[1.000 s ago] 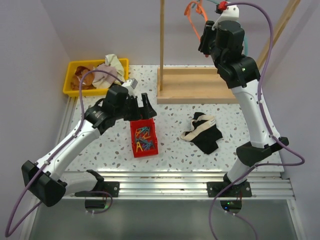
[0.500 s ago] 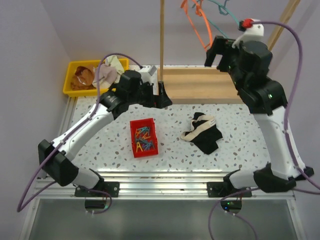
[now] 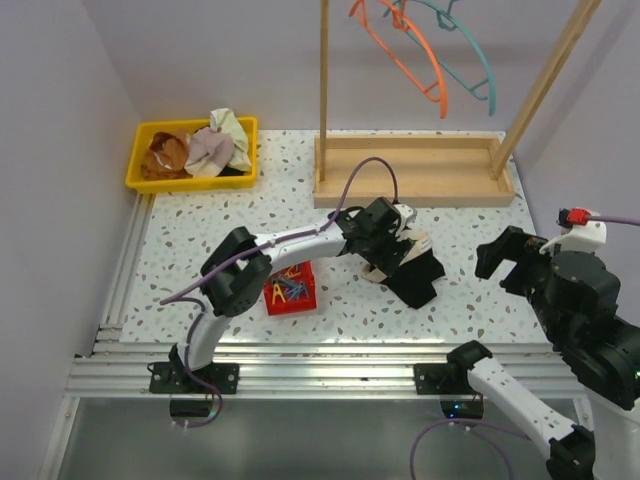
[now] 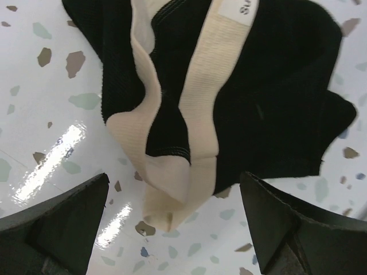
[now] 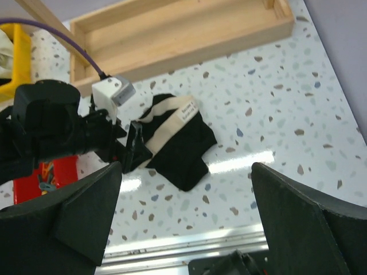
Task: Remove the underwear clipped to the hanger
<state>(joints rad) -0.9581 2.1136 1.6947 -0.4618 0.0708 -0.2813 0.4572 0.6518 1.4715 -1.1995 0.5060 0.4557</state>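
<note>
Underwear, black with a cream waistband, is seen crumpled on the terrazzo table, centre-right of the top view, just below the wooden rack base. Left gripper is positioned right over it, jaws spread wide, cloth not gripped. Right gripper is seen at the right edge, jaws wide, nothing held. Rust-brown garment is seen in the yellow bin, upper left.

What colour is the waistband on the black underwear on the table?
Cream-white; the waistband shows best in the left wrist view.
</note>
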